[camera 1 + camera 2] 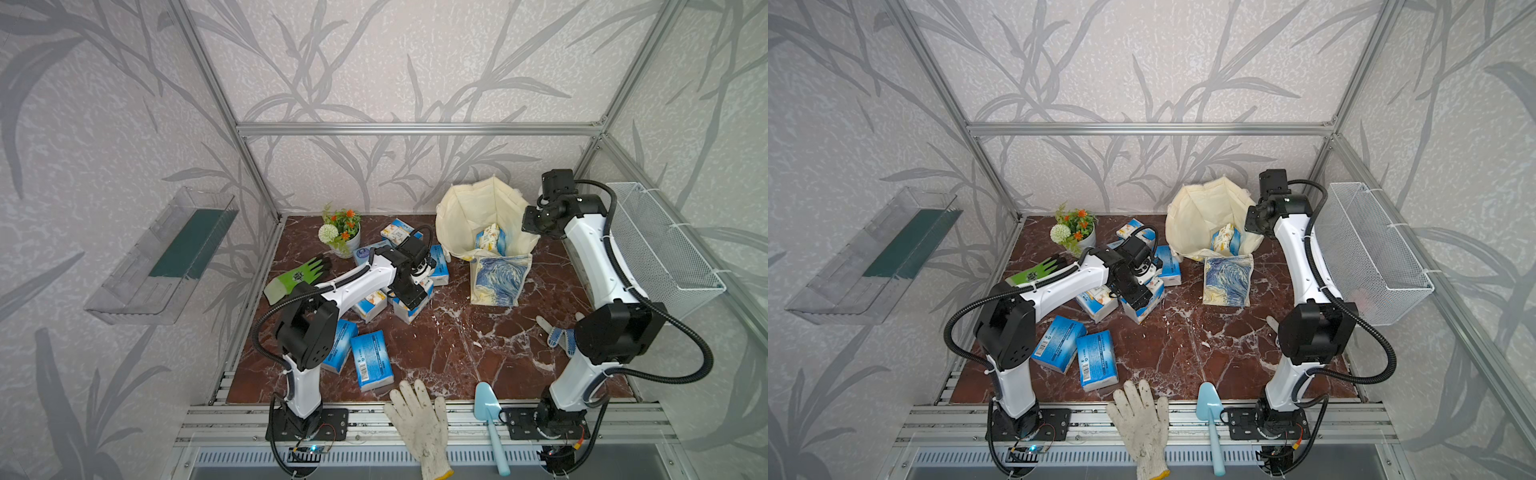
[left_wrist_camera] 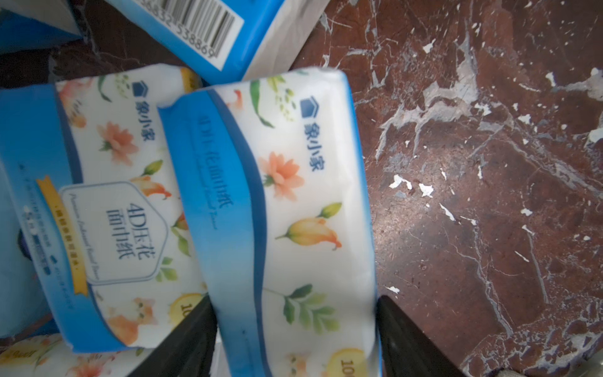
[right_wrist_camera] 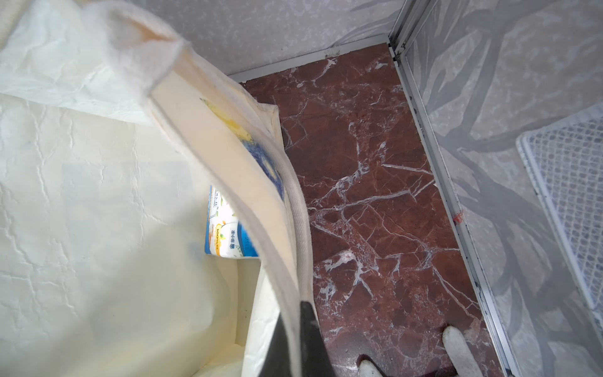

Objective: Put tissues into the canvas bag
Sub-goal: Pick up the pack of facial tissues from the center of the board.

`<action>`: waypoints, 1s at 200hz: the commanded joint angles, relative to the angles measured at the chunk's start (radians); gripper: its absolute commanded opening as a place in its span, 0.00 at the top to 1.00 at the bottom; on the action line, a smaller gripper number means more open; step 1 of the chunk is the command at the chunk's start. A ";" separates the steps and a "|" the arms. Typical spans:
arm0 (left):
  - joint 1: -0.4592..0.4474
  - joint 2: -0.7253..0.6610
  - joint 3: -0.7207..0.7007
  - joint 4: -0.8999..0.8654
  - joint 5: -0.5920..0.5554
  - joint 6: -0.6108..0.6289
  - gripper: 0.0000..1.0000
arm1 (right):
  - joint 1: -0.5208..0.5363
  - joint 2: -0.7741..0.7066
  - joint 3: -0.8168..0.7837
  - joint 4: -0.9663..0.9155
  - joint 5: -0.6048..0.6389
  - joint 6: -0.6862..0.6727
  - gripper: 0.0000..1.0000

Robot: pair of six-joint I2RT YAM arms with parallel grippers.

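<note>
Our left gripper [image 2: 293,333] straddles a floral tissue pack [image 2: 293,196] lying among other packs [image 1: 372,361], and we cannot tell whether it is pinching yet; we should squeeze centrally before lifting toward the canvas bag [image 1: 469,208], its rim clamped open by our right gripper [image 3: 295,339].

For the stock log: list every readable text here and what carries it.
"象小家": upper floral pack, lower floral pack, tissue pack in the canvas bag.
"4D压花 面巾纸": lower floral pack.
"538869", end of barcode digits: blue pack.
Remaining fine print: too blurred to read.
</note>
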 commanded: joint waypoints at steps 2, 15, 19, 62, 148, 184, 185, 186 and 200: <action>-0.008 0.030 0.011 -0.034 0.025 0.004 0.26 | -0.007 -0.032 -0.013 -0.022 -0.023 -0.011 1.00; -0.013 0.031 0.002 -0.030 0.028 0.006 0.25 | -0.007 -0.029 -0.008 -0.024 -0.028 -0.009 1.00; -0.013 0.031 0.000 -0.028 0.028 0.007 0.25 | -0.007 -0.030 -0.006 -0.026 -0.029 -0.011 1.00; -0.022 0.038 -0.005 -0.028 0.046 0.006 0.22 | -0.007 -0.033 -0.005 -0.028 -0.028 -0.010 1.00; -0.039 0.083 0.018 -0.035 0.057 0.002 0.15 | -0.011 -0.038 -0.025 -0.020 -0.033 -0.009 1.00; -0.041 0.096 0.018 -0.021 0.047 -0.008 0.24 | -0.011 -0.037 -0.026 -0.020 -0.037 -0.010 1.00; -0.041 0.096 0.018 -0.021 0.046 -0.009 0.25 | -0.011 -0.037 -0.025 -0.020 -0.037 -0.010 1.00; -0.040 0.096 0.018 -0.021 0.045 -0.010 0.26 | -0.010 -0.038 -0.025 -0.019 -0.036 -0.010 1.00; -0.042 0.091 0.020 -0.019 0.032 -0.017 0.37 | -0.012 -0.038 -0.025 -0.020 -0.036 -0.012 1.00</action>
